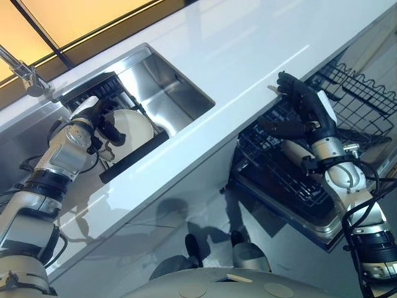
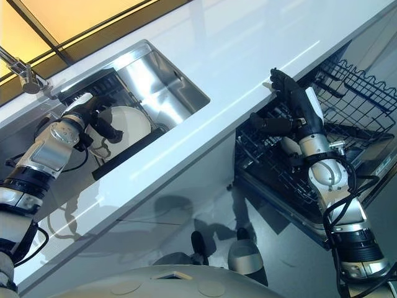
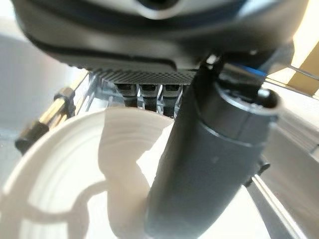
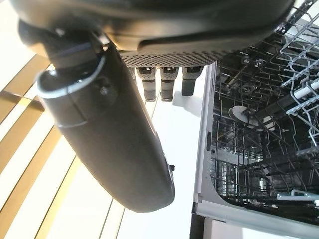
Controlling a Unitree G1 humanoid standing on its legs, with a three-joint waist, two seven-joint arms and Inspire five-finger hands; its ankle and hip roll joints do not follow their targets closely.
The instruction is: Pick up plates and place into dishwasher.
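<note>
From the head, my left hand (image 1: pixel 93 118) sits in the sink (image 1: pixel 167 87), fingers and thumb open at the white plate (image 1: pixel 133 127); my left wrist shows the thumb (image 3: pixel 209 164) across that plate's face; my right wrist shows my right hand (image 2: pixel 294 102) straight-fingered, empty, the dishwasher rack (image 4: pixel 264 129) beside it, below the white surface (image 1: pixel 248 49).

White table (image 1: pixel 248 56) runs across the view. Steel sink (image 1: pixel 167 87) set into it; dark rack (image 1: pixel 93 93) stands inside the sink. Faucet (image 1: pixel 22 71) beside the sink. Amber panels (image 1: pixel 68 18) behind.
</note>
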